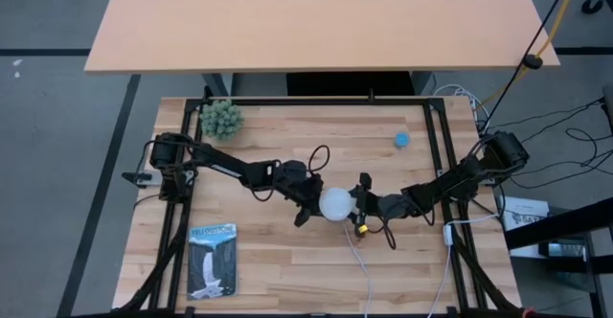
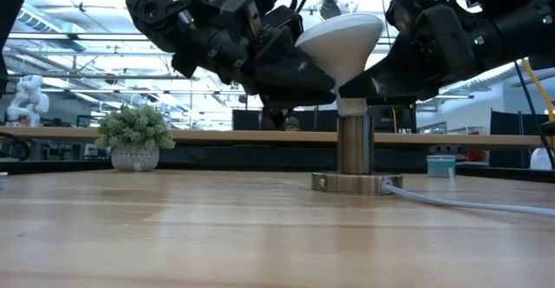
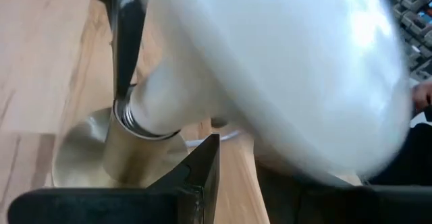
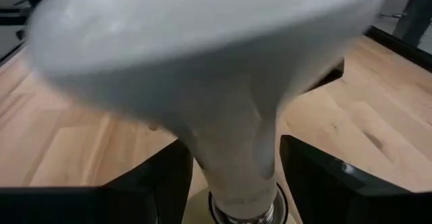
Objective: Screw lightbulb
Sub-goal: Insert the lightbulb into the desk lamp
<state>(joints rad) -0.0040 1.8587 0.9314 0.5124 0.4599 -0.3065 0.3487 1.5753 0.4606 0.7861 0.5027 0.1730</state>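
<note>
- White cord (image 2: 473, 204) runs along the wooden table (image 2: 217, 236) in the low view, nearest the camera, ending at the socket's flat round base.
- Metal socket (image 2: 354, 153) stands upright mid-table — a silvery cylinder on a disc.
- Lightbulb (image 2: 340, 47) sits with its narrow neck in the socket top, white dome up and tilted slightly toward the left arm's side.
- Left gripper (image 1: 308, 199) at the bulb; in its wrist view both fingers lie off the neck, beside the cone. Fingers not pinching the lightbulb (image 3: 270, 69).
- Right gripper (image 1: 364, 206) on the opposite side; in its wrist view the fingers (image 4: 152, 183) stand spread either side of the bulb's neck (image 4: 236, 156) — gaps show, no clear contact.
- From above, the white dome (image 1: 335, 203) lies between the two grippers, near table centre.
- Farther off: a picture card (image 1: 212, 260) near the table's front-left edge, a small blue object (image 1: 401, 139) toward the back right, a small potted plant (image 2: 134, 136) at the back left.
- Beyond the frame, a tan tabletop (image 1: 306, 21).
</note>
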